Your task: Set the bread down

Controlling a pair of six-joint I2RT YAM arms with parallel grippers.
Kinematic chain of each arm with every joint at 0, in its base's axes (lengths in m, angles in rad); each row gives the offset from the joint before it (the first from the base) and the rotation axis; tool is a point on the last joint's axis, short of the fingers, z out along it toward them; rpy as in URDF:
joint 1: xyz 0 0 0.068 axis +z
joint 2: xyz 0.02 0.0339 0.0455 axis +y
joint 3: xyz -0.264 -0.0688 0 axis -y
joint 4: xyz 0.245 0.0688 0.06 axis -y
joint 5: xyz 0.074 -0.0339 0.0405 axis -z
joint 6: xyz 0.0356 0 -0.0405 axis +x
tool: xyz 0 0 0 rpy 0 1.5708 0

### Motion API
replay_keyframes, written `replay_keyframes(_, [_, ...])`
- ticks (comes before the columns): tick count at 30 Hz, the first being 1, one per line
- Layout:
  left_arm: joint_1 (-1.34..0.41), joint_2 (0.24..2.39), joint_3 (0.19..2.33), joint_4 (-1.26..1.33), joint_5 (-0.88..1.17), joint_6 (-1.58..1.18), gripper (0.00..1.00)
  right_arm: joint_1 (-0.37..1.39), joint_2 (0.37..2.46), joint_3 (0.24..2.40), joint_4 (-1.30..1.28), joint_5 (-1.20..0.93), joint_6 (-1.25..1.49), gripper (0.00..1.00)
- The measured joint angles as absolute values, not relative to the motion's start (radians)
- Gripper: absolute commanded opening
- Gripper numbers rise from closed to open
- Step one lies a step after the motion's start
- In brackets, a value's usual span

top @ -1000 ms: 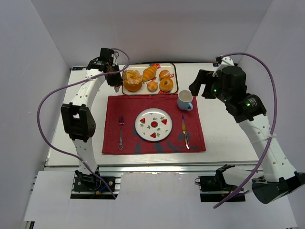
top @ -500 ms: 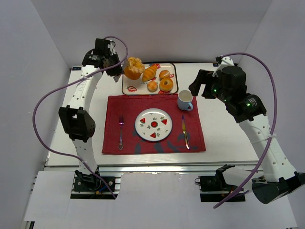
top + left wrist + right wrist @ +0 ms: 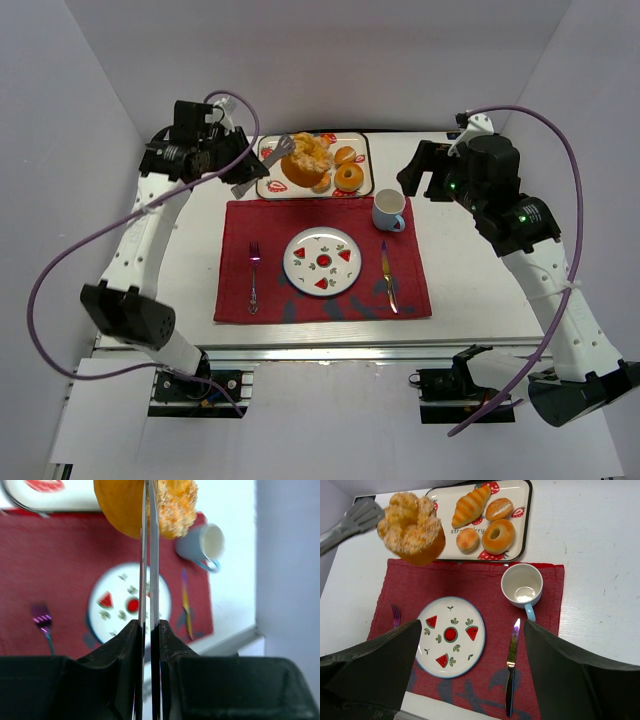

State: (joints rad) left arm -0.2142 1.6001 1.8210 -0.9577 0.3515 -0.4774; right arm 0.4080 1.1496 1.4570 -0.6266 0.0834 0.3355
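Left pincer clamped on tongs holding the ring-shaped loaf, fingers almost together. Loaf is held in the air, clear of the tray, near the tray's left end. Small round bun sits on the tray, between croissant and donut. Right pincer has jaws wide apart and holds nothing, hovering over the worktop beside the cup.

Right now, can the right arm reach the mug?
Probably yes: the right gripper hangs open near the mug, nothing between them; the left gripper, shut on tongs holding the ring loaf, is far off.
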Motion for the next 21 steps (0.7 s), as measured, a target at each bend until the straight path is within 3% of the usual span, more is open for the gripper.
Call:
replay_keyframes(10, [-0.334,1.312,1.537,-0.915,0.484,-0.577,0.00,0.408,1.174,1.485,-0.599,0.082,0.332,0.89])
replay_keyframes(21, [-0.410,1.194,1.283,-0.818,0.482,-0.682,0.00,0.408,1.175,1.485,-0.599,0.076,0.332,0.89])
